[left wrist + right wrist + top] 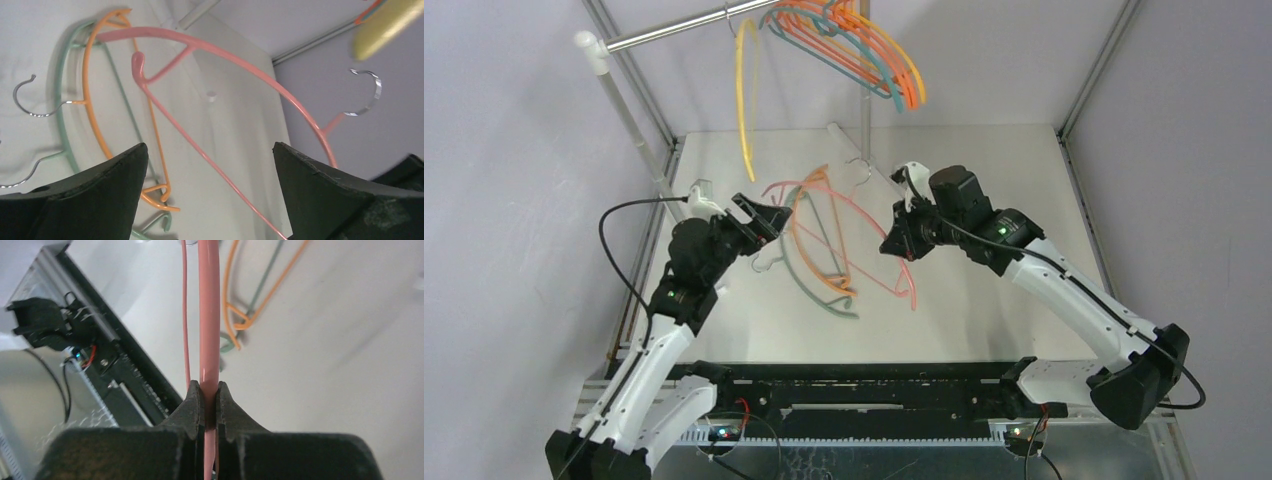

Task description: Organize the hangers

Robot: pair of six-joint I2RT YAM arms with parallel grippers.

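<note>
One pink hanger [209, 315], up in the air over the middle of the table [984, 200], held at just one spot. Pinched tight on its thin curved bar by the right gripper [209, 392], fingers pressed onto it from both sides.

Could go wrong easily from here. Round, smooth, thin bar, so likely to spin or slide in that small pinch and swing down. Could also snag, with its low part looking close above the orange hanger [86, 85] and the teal hanger [56, 107], both flat on the table toward the left edge. Might drag those two along on the way up. Might miss the rail [684, 30] too, if the small metal hook [378, 89] turns away. Or might bump the bunch of hung hangers [864, 50] and the yellow hanger [744, 100] up at the far edge.

Runs long-ways across the table, from the left side by the left gripper [210, 155] over to the near right, past the right gripper. Bowed side and hook toward the far edge, up toward the rail. Tilted a bit; hard to tell how much.

Left gripper with fingers spread wide, holding nothing, just beside the pink hanger's left end. Touching it or not, cannot tell.
</note>
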